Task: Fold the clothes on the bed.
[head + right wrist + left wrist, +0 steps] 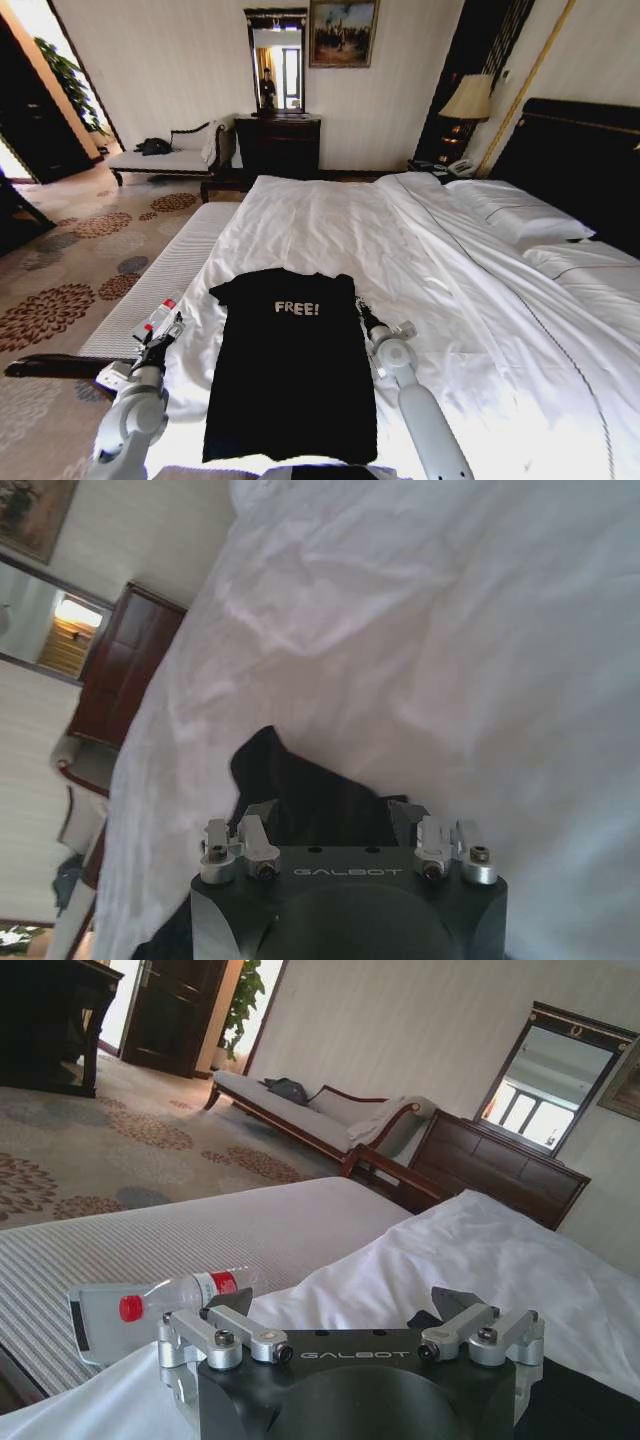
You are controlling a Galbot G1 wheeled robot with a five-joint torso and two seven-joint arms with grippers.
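The clothes are one black T-shirt (290,370) with a white "FREE!" print, lying flat on the bed's white duvet (330,225), its left sleeve sticking out so it keeps a T-shirt outline. My left gripper (162,338) hovers just off the shirt's left edge, over the side of the bed. In the left wrist view the left gripper (340,1310) is open with nothing between its fingers. My right gripper (363,310) sits at the shirt's right shoulder edge. The right wrist view shows this gripper (332,815) open, and a black sleeve corner (290,780) lies just beyond its fingertips.
A grey striped bench (170,270) runs along the bed's left side with a clear plastic bottle (160,1305) on it. Pillows (520,210) and a dark headboard (580,160) are at the right. A chaise (165,155), a dresser (278,140) and patterned carpet (70,270) lie beyond.
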